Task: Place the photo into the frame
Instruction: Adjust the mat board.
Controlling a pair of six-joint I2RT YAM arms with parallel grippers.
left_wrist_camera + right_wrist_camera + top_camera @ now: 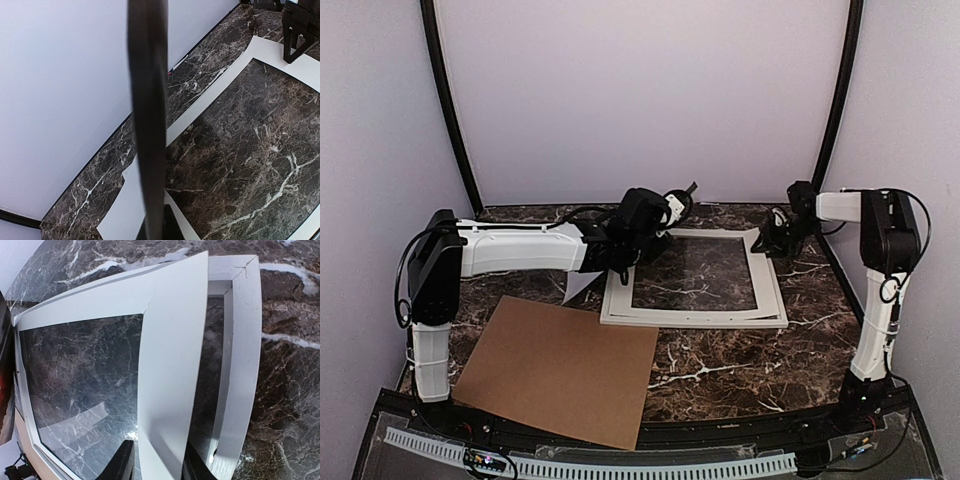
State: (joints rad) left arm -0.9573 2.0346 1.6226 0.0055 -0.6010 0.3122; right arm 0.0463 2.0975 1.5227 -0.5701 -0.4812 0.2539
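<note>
Since the photo (pixel 147 100) looks thin, glossy and bendy, the left hand (pixel 155 226) stands clamped on its edge. Opposite, the right hand (pixel 156 465) straddles the mat (pixel 170 365); whether it grips is unclear.

**Free room and obstacles.** Bare table (pixel 740 370) in front of the frame (pixel 700 320) and toward the right arm (pixel 880 300) gives the widest approach. Flat cardboard (pixel 560 370) covers the near left, and a gripper could pass above it. The left arm (pixel 520 248) bars the left side, ending over the frame's far left corner with the photo (pixel 147 100) at its tip. The right gripper (pixel 772 240) fills the far right corner, its fingers astride the tilted mat (pixel 170 340). The space between them, above the frame's centre, is open. The back wall (pixel 640 100) closes the narrow far strip.
</note>
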